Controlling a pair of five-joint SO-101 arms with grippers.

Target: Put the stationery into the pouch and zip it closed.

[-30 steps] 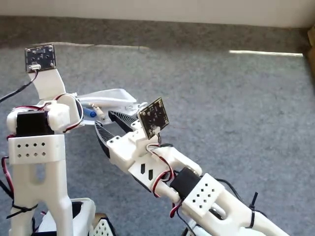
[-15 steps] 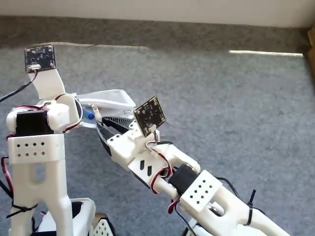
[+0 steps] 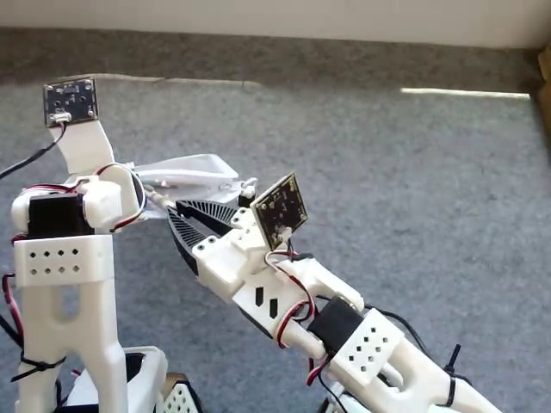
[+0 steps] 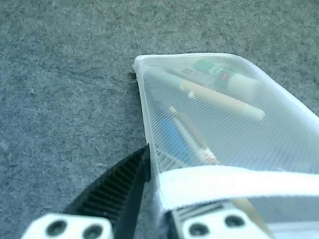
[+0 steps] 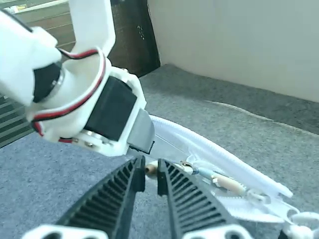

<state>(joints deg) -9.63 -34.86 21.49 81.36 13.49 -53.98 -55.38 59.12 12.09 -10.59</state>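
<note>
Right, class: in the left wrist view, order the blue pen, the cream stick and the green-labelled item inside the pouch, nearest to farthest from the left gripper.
1. the blue pen, just beyond the left gripper at the held end of the pouch.
2. the cream stick, mid-pouch.
3. the green-labelled item, far end.

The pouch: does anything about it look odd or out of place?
Slightly. The pouch is not lying flat: the left gripper pinches one end, so it stands on edge. Pens show along its mouth, which looks unzipped. Nothing seems spilled or damaged.
</note>
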